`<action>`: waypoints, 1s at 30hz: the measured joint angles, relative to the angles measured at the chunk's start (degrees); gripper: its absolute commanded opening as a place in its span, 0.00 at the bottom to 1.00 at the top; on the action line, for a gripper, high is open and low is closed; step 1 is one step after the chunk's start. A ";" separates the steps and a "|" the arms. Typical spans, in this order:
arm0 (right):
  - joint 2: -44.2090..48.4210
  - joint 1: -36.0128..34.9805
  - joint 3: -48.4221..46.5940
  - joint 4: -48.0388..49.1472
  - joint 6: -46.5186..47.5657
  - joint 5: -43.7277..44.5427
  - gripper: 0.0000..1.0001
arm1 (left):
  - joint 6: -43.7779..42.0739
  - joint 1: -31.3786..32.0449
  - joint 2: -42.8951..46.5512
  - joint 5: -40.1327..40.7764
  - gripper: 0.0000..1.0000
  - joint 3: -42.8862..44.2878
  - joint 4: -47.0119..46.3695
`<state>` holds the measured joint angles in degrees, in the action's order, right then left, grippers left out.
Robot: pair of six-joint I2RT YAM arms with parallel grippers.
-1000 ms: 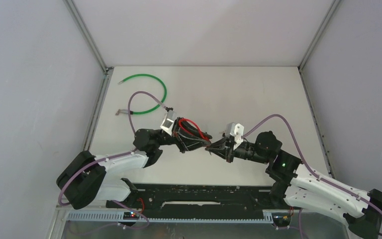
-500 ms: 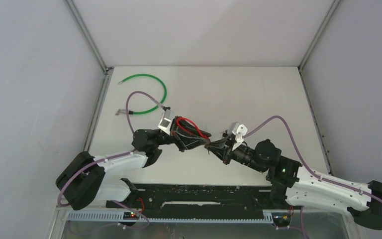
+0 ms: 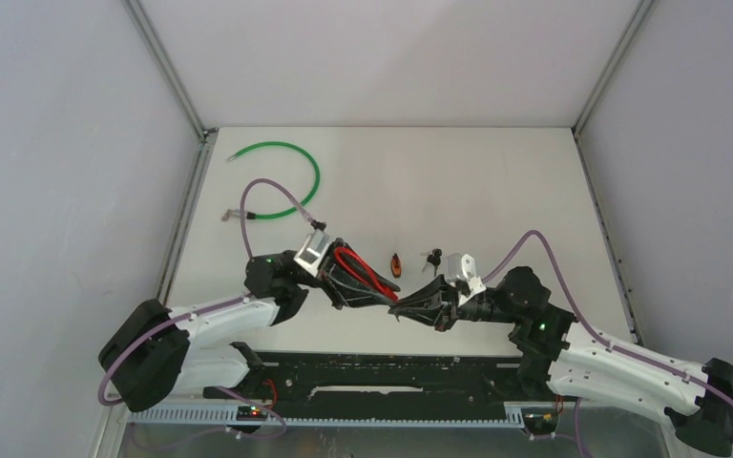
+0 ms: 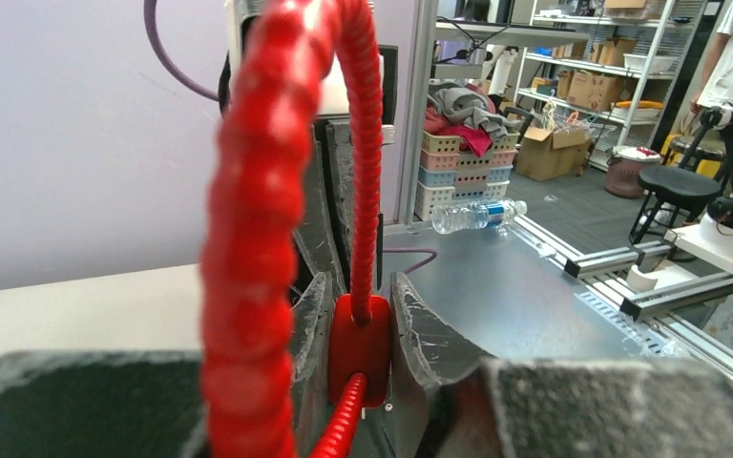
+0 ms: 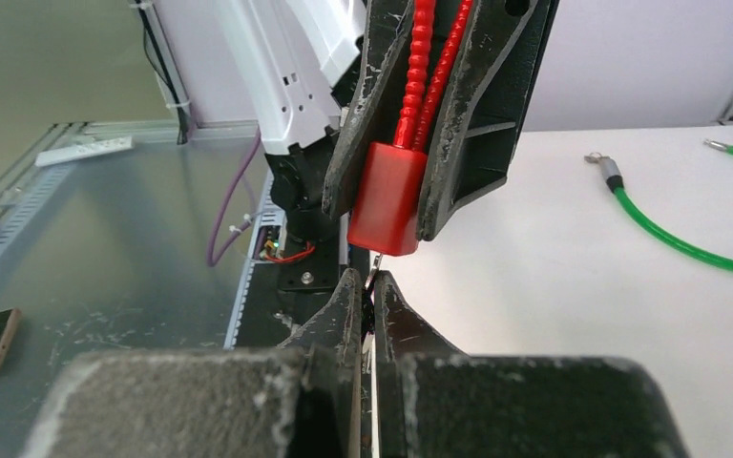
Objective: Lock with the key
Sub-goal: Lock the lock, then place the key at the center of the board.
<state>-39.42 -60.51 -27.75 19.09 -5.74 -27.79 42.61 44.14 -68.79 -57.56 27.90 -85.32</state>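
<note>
The red lock body (image 4: 360,348) is clamped between my left gripper's (image 4: 359,298) fingers, and its red ribbed cable (image 4: 267,191) loops up in front of the camera. From above, the left gripper (image 3: 380,292) holds the lock's cable (image 3: 358,267) over the near middle of the table. My right gripper (image 5: 367,282) is shut on a thin metal key (image 5: 373,267). The key's tip meets the underside of the lock body (image 5: 388,196). In the top view the right gripper (image 3: 408,307) points left at the lock, tip to tip with the left one.
A bunch of spare keys (image 3: 431,258) and a small orange piece (image 3: 396,264) lie on the white table just behind the grippers. A green cable (image 3: 291,181) curls at the back left, also seen as the green cable (image 5: 678,239) from the right wrist. The frame rail (image 3: 391,367) runs along the near edge.
Both grippers, still meeting tip to tip, have moved toward the near edge. This uncovered the spare keys and the orange piece. The right arm raised its gripper slightly.
</note>
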 measured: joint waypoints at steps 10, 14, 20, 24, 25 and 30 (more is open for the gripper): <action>-3.87 -0.79 -1.90 -3.89 -3.02 18.40 0.00 | -1.73 -2.23 -0.22 6.71 0.00 0.00 -0.04; -9.51 -2.43 -4.20 -9.46 -1.29 38.64 0.00 | -1.68 -2.38 -1.33 10.47 0.00 0.00 -0.72; -10.27 -3.58 -4.20 -14.58 0.26 47.04 0.00 | -1.44 -3.23 -1.66 11.96 0.00 0.00 -0.81; -11.04 0.20 -4.24 -16.79 -0.81 44.59 0.01 | 0.68 -6.97 -1.62 13.55 0.00 -0.20 -0.96; -11.67 2.54 -4.31 -17.84 -1.84 42.80 0.04 | 1.25 -8.07 -1.55 14.21 0.00 -0.55 -1.01; -17.51 16.79 -4.35 -22.03 -7.93 33.48 0.52 | 4.63 -14.78 -0.63 16.74 0.00 -4.94 -0.92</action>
<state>-56.93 -43.72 -32.10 -2.94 -13.67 5.69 47.24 29.36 -69.43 -40.82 22.96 -86.24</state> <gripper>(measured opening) 0.268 0.261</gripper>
